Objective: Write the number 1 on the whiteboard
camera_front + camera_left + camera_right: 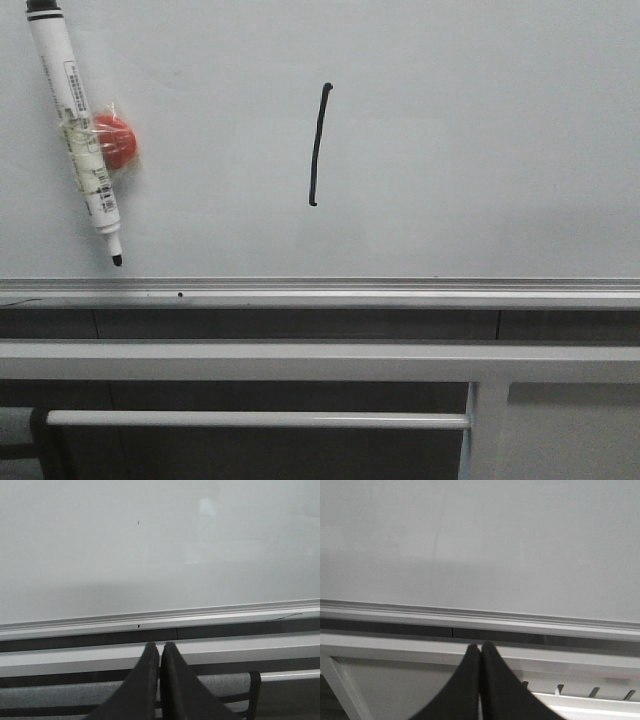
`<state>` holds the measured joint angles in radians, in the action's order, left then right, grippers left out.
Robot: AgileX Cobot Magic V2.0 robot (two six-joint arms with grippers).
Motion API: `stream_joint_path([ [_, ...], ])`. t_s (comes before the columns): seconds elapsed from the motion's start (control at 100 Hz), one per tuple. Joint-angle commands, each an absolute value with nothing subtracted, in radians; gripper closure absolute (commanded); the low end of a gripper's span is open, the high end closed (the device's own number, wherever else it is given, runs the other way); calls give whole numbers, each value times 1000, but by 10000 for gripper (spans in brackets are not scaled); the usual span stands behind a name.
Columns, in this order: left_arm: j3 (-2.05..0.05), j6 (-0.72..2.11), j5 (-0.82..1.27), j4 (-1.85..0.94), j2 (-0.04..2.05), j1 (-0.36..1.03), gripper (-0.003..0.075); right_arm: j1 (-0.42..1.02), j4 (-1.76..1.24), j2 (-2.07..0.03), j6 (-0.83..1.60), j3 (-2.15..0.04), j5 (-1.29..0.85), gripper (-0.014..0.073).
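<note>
Judging from the front view, the number 1 point(318, 146) already stands on the whiteboard point(480, 120), near its middle, a thin dark stroke leaning slightly, so what remains is keeping both arms clear of the ink. A marker point(78, 130) hangs at the board's upper left against a red magnet point(118, 140), tip pointing down. Only that view shows stroke and marker. Each wrist view shows bare board above the rail: the left tool point(160, 652) and right tool point(480, 652) each have fingers pressed together, gripping nothing.
</note>
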<state>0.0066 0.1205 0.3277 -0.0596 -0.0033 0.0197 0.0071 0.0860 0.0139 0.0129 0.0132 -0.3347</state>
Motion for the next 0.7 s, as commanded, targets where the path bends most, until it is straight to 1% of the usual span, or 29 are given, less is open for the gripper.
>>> stream_joint_path([
  [0.0, 12, 112, 258, -62, -28, 26, 741, 2, 90, 26, 58, 40, -326, 657],
  [0.12, 12, 112, 258, -62, -28, 26, 741, -8, 84, 26, 75, 40, -326, 657],
  [0.35, 12, 112, 258, -62, -28, 26, 741, -84, 68, 26, 75, 40, -326, 657],
  [0.69, 12, 112, 258, -62, -28, 26, 741, -112, 62, 26, 75, 40, -326, 657],
])
